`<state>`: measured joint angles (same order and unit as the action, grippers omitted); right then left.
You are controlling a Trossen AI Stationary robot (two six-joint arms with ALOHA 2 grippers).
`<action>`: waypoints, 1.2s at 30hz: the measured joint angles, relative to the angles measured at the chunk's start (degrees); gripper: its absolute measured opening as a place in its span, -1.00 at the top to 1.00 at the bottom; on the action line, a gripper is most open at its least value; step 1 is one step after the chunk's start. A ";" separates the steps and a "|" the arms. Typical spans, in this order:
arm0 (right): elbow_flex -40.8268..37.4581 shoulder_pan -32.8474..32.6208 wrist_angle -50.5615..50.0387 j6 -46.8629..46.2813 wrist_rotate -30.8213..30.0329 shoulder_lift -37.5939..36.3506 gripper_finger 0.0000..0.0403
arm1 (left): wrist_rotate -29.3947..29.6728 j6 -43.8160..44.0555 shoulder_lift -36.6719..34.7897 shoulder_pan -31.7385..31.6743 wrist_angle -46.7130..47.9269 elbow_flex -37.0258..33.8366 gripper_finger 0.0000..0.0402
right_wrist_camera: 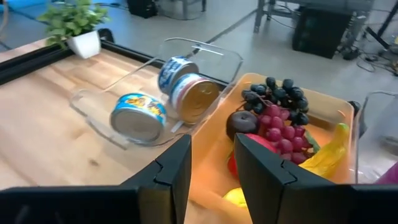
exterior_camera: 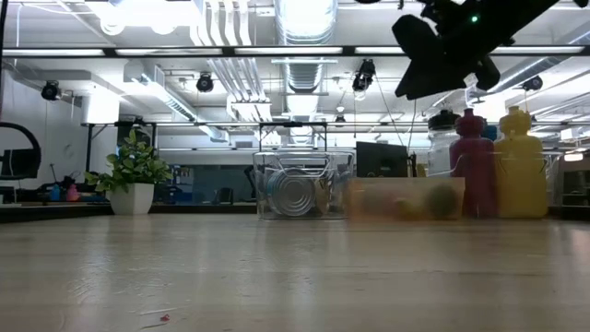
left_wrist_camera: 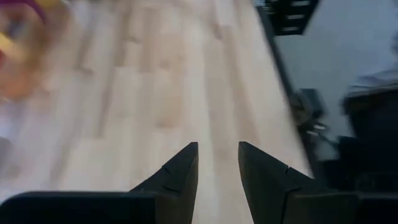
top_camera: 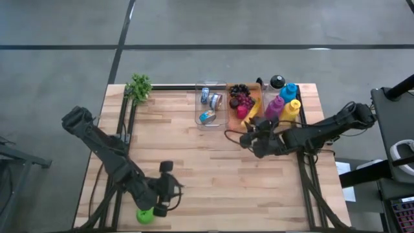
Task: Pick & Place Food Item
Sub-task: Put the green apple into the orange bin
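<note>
The clear bin stands at the far edge of the desk, with a round tin can showing through its front wall. To its left, well apart, a small green plant sits in a white pot. Just right of the bin lies a low orange tray holding blurred fruit. Beyond the tray stand four bottles: a dark-capped clear one, a magenta one, a blue one and a yellow one. A dark robot arm hangs above the tray, its pincer not discernible.
</note>
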<state>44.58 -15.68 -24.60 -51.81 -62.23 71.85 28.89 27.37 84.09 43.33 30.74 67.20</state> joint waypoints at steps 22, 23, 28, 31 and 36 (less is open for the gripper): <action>0.00 -8.86 -0.02 0.48 -0.91 -1.27 0.62 | -34.34 56.27 0.02 11.93 11.90 0.00 0.41; 0.00 -9.17 -0.01 0.79 -0.84 -1.35 0.62 | -36.07 57.91 0.02 12.08 12.39 0.00 0.41; 0.02 -10.11 0.02 1.05 -0.81 -1.40 0.64 | -43.69 62.35 0.11 12.68 14.11 -0.05 0.41; 0.02 -10.34 0.02 1.07 -0.79 -1.40 0.62 | -45.89 62.49 0.11 13.10 14.29 -1.15 0.41; 0.02 -10.34 0.12 1.00 -0.79 -1.40 0.59 | -46.58 62.62 0.15 13.08 10.93 -5.75 0.41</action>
<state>44.60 -26.02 -24.48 -50.82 -63.03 70.46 -17.69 89.98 84.25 56.40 41.67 61.45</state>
